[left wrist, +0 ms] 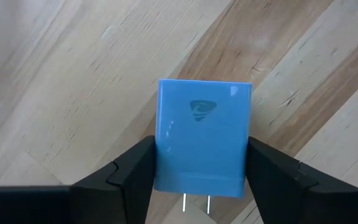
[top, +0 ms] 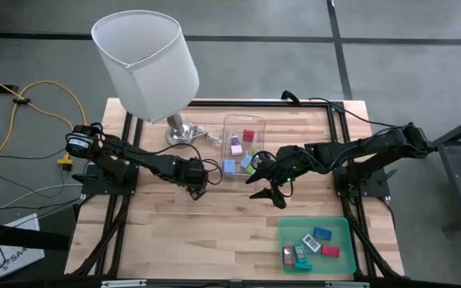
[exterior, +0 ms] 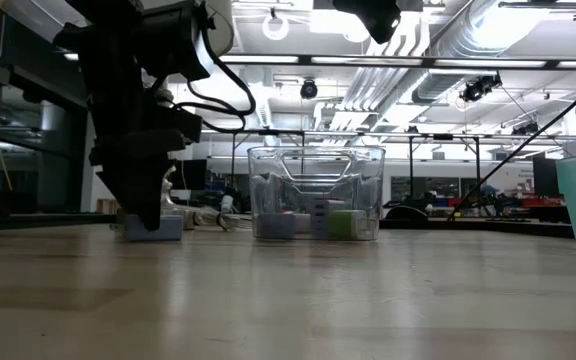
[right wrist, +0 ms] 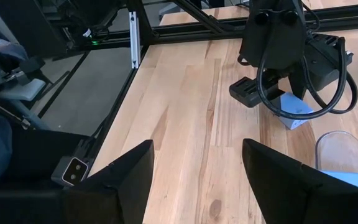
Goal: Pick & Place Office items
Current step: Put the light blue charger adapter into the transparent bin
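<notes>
A blue block [left wrist: 202,134] with two small metal prongs at one end lies flat on the wooden table. My left gripper [left wrist: 201,180] stands over it, left of the table's middle, with a finger on either side of it. In the high view the gripper [top: 196,189] hides the block; the low view shows the block [exterior: 154,228] on the table under the fingers. My right gripper [top: 269,192] hangs open above the table's middle, with nothing between its fingers [right wrist: 197,180]. More small coloured pieces lie in the clear box [top: 243,138] and in the green tray [top: 344,228]. My left gripper pinches the blue block by its two long sides [left wrist: 164,165], near the pronged end, between its two fingers [left wrist: 132,174]. The fingers come from above, slanting steeply down. The block lies flat on the table.
A white lamp [top: 146,56] on a metal foot stands at the far left. The clear box stands at the far middle and the green tray at the near right corner. Bare wood lies at the near left and near middle.
</notes>
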You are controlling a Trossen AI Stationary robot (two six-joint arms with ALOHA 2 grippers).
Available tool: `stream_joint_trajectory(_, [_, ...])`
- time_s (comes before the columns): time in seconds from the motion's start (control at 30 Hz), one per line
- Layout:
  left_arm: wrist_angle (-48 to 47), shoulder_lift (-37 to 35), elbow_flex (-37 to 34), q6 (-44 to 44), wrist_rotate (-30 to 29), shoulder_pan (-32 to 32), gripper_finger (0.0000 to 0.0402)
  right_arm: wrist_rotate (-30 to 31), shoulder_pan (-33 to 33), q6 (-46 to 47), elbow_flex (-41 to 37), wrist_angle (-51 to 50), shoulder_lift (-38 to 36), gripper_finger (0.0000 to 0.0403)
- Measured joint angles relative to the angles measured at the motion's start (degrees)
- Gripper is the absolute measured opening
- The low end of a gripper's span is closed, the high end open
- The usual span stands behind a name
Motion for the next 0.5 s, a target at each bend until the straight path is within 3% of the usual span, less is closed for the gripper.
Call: stream_joint_trajectory(0.5, [1.58, -0.98, 0.69, 1.07, 0.39, 0.00, 0.0205, 0.00, 0.01, -0.01, 0.00, 0.00, -0.01, 0.0232])
